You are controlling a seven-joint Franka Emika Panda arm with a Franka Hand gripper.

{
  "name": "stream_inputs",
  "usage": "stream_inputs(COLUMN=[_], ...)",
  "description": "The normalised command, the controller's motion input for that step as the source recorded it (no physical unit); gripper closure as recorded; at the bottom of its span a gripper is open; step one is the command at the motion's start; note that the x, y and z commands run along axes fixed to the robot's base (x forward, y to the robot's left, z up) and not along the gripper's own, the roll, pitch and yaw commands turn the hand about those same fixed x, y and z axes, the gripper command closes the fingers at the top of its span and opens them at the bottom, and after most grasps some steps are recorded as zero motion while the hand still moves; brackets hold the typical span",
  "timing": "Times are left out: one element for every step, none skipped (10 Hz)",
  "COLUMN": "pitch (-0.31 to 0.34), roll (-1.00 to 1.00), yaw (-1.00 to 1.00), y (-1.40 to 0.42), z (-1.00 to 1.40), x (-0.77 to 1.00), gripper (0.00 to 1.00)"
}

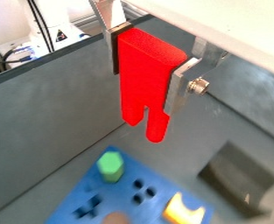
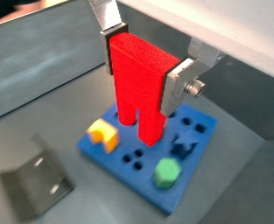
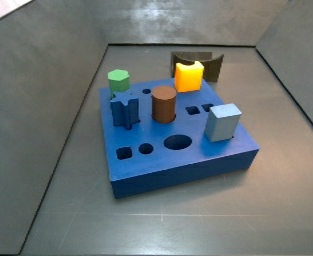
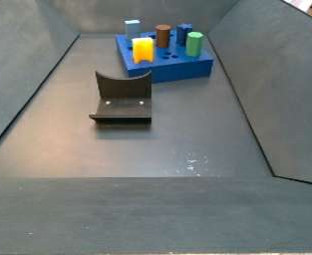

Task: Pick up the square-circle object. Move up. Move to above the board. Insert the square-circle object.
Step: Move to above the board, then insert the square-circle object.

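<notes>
In a wrist view the gripper [image 1: 147,63] hangs high over the grey floor with its two silver fingers [image 1: 186,75] clamped on the flat sides of the square-circle object [image 1: 145,79], which hangs upright with its two prongs pointing down and touching nothing; beneath it lies one corner of the board [image 1: 87,206], carrying a green peg [image 1: 111,164] and a yellow peg [image 1: 184,210], and the dark fixture [image 1: 237,178] stands on the floor just beside the board; in a wrist view from the opposite side the gripper [image 2: 144,63] grips the red square-circle object [image 2: 140,83] in the same way, its prongs ending above the board [image 2: 133,171] with clear air between, the yellow peg [image 2: 101,132] and the green peg [image 2: 168,172] standing to either side below them and the fixture [image 2: 38,178] lying apart on the floor; in a side view neither the gripper nor the red piece appears; the board [image 3: 186,165] sits in the middle of the grey-walled bin, holding a green peg [image 3: 119,80], a yellow peg [image 3: 188,74], a brown cylinder [image 3: 163,104], a dark blue piece [image 3: 124,112] and a small light-blue cube [image 3: 223,122], with several holes open in its top and the fixture [image 3: 206,63] just behind it; in a side view from the far end the board [image 4: 178,67] rests near the back wall with its pegs upright, and the fixture [image 4: 123,98] stands on the floor in front of it, near but not touching.
</notes>
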Motion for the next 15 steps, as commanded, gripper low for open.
stream_inputs(pitch=[0.210, 0.186, 0.161, 0.147, 0.124, 0.114, -0.010, -0.036, -0.004, 0.000, -0.041, -0.026, -0.030, -0.019, -0.020], roll=[0.01, 0.00, 0.01, 0.02, 0.05, 0.06, 0.00, 0.00, 0.00, 0.00, 0.05, 0.06, 0.05, 0.02, 0.00], yaw=[-0.37, -0.22, -0.07, -0.05, -0.01, -0.01, 0.00, 0.00, -0.07, 0.00, 0.35, 0.48, 0.50, 0.48, 0.48], y=[-1.00, -1.00, -0.88, -0.70, -0.29, -0.19, 0.00, 0.00, 0.03, 0.00, -0.69, -0.57, -0.55, -0.59, -0.55], z=[0.03, 0.03, 0.03, 0.03, 0.02, 0.02, 0.00, 0.00, 0.00, -0.19, -0.84, -0.91, -0.91, -1.00, -1.00], x=[0.18, 0.20, 0.20, 0.18, 0.11, 0.09, 0.00, -0.15, -0.10, 0.15, 0.20, 0.25, 0.26, 0.29, 0.29], gripper=[1.00, 1.00, 1.00, 1.00, 1.00, 1.00, 1.00, 1.00, 1.00, 1.00, 1.00, 1.00, 1.00, 1.00, 1.00])
